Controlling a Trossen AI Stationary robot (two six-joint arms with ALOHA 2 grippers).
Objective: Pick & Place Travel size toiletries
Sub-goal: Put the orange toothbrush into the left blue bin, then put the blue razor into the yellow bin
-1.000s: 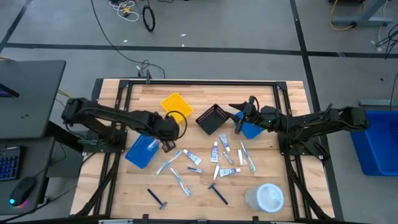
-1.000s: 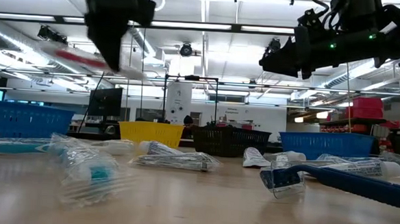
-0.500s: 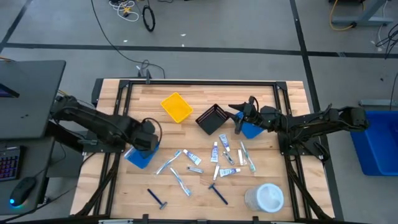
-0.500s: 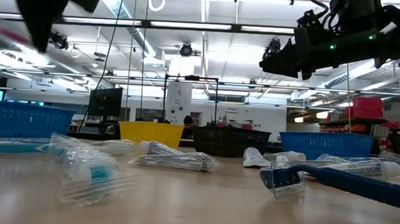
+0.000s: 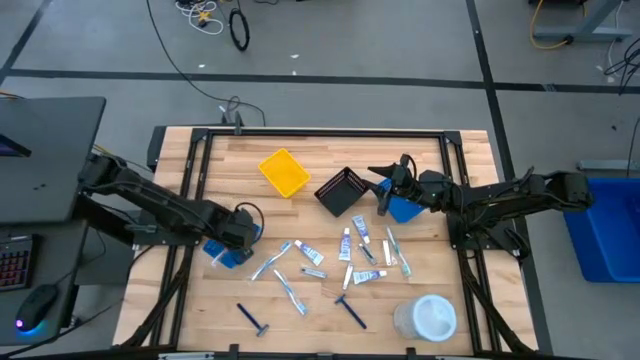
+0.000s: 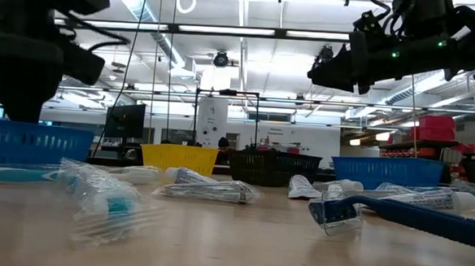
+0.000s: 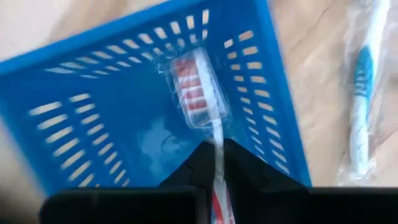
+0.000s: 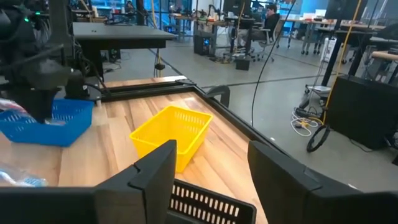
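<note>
At the table's left side, the left gripper (image 5: 240,228) sits low over the left blue bin (image 5: 222,250), hiding most of that bin from above. Its wrist camera shows the fingers (image 7: 239,163) closed on a wrapped red-and-white toothbrush (image 7: 198,92), the head held inside the bin; the handle's lower part is cut off behind the fingers.

Further right, the yellow bin (image 5: 284,172) and black bin (image 5: 343,190) lie toward the back of the table. In front of them the loose toiletries are scattered: small tubes (image 5: 360,229), wrapped toothbrushes (image 5: 289,291) and two dark blue razors (image 5: 252,319). Labels cannot be read. From table height the nearest wrapped item (image 6: 104,199) is blurred.

On the right, the right gripper (image 5: 386,181) hangs raised beside the black bin, jaws apart and holding nothing, partly covering the right blue bin (image 5: 404,210). A round white tub (image 5: 432,318) stands at the front right.
</note>
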